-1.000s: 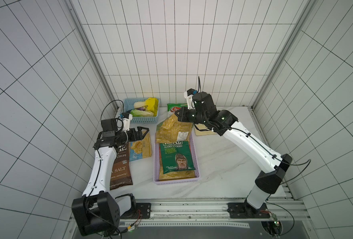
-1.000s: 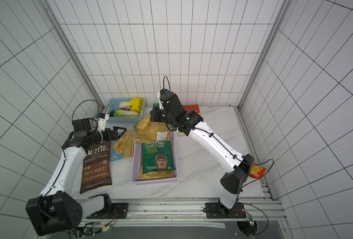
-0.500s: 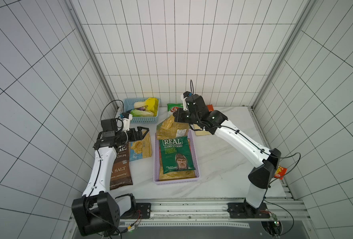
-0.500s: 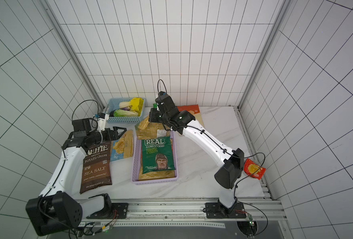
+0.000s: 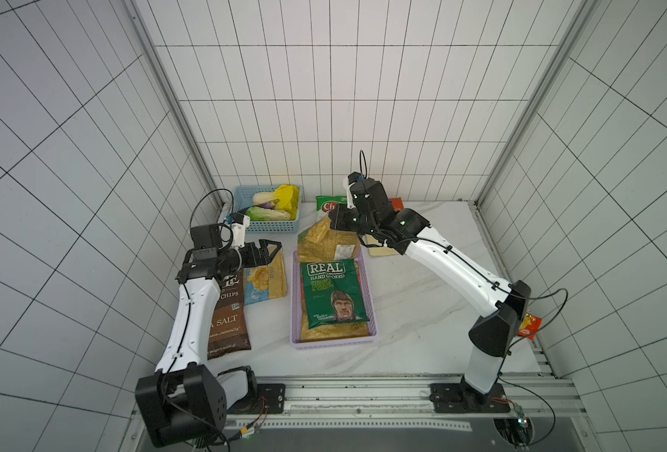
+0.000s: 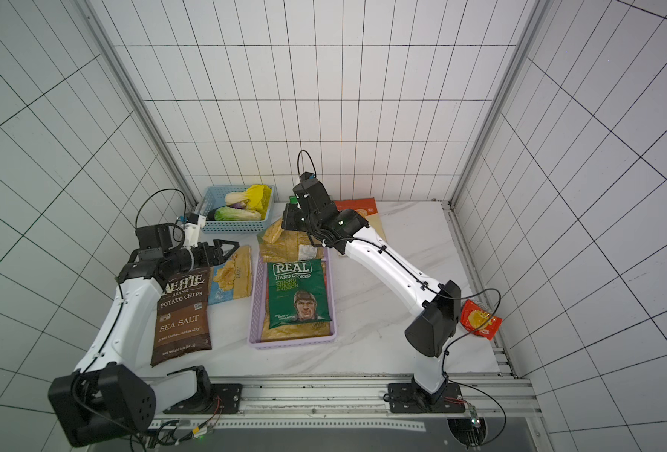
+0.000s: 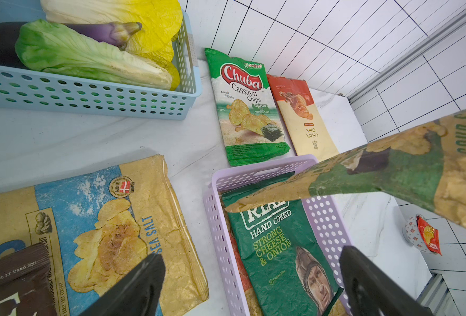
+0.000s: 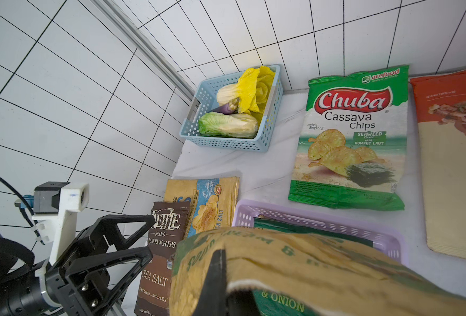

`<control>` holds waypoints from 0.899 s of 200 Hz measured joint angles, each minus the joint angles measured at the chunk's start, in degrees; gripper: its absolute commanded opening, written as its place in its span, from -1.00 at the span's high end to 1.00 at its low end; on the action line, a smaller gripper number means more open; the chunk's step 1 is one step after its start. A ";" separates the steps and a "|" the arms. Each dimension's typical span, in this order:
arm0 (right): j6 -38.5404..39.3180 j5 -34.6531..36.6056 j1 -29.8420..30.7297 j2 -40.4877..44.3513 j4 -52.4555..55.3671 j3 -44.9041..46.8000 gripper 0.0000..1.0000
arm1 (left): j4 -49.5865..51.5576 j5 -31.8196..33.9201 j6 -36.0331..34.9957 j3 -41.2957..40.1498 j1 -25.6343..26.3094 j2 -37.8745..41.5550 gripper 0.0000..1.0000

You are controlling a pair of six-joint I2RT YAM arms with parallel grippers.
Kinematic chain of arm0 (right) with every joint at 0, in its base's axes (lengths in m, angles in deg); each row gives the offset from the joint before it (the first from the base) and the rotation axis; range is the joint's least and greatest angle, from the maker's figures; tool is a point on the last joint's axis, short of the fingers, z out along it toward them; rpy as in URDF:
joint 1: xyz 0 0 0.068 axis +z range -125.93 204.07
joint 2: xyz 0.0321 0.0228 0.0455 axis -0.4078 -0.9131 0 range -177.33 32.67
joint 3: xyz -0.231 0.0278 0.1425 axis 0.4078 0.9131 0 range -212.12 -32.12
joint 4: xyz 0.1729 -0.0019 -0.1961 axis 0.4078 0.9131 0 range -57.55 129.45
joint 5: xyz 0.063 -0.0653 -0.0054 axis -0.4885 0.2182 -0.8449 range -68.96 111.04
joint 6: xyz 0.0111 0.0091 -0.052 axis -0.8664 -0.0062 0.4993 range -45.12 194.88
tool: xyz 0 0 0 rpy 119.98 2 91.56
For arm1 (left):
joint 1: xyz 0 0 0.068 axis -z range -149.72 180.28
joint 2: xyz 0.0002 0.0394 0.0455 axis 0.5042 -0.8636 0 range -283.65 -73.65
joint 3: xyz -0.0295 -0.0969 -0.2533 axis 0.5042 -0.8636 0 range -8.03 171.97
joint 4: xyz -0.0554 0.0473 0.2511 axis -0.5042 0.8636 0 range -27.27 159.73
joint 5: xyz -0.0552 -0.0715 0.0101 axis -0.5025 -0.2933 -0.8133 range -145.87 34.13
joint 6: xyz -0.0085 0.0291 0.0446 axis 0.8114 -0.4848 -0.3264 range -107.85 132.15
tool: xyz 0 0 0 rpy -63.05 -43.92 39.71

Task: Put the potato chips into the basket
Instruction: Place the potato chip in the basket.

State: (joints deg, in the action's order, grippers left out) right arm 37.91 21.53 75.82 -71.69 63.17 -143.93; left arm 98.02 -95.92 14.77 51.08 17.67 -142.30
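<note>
At left, the brown Kettle bag (image 6: pixel 183 309) lay flat on the desk (image 5: pixel 414 313) beside a tan sea-salt bag (image 5: pixel 265 280), the left hand (image 5: pixel 275 254) above them, fingers spread wide and empty. Behind stood a blue basket (image 5: pixel 269 227) of vegetables (image 5: pixel 269 213). At centre, the lilac basket (image 5: pixel 296 305) held the dark green REAL bag (image 5: pixel 334 293) atop a tan one. The right hand (image 5: pixel 338 224), clenched on a tan sour-cream-and-onion bag (image 5: pixel 326 242), held it tilted over the basket's far end. By the back wall, the green Chuba bag (image 7: pixel 247 109) and an orange-cream cassava bag (image 7: pixel 300 117) lay side by side
</note>
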 measured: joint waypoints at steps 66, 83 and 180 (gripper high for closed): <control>0.13 0.22 -0.42 -2.38 -0.02 -0.02 1.00 | -0.02 0.00 0.00 0.00 0.00 0.00 -0.96; 0.09 0.20 -0.42 -2.58 -0.35 0.61 1.00 | -0.02 0.00 0.00 0.00 0.00 0.00 -0.96; 0.13 -0.31 0.57 -0.81 -2.62 5.62 1.00 | -0.42 0.00 0.07 0.00 0.00 0.09 -0.96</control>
State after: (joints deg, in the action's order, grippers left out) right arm 38.04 21.23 76.38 -72.49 60.55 -138.32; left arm 97.60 -95.92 14.83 51.08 17.67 -142.21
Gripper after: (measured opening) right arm 0.045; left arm 0.980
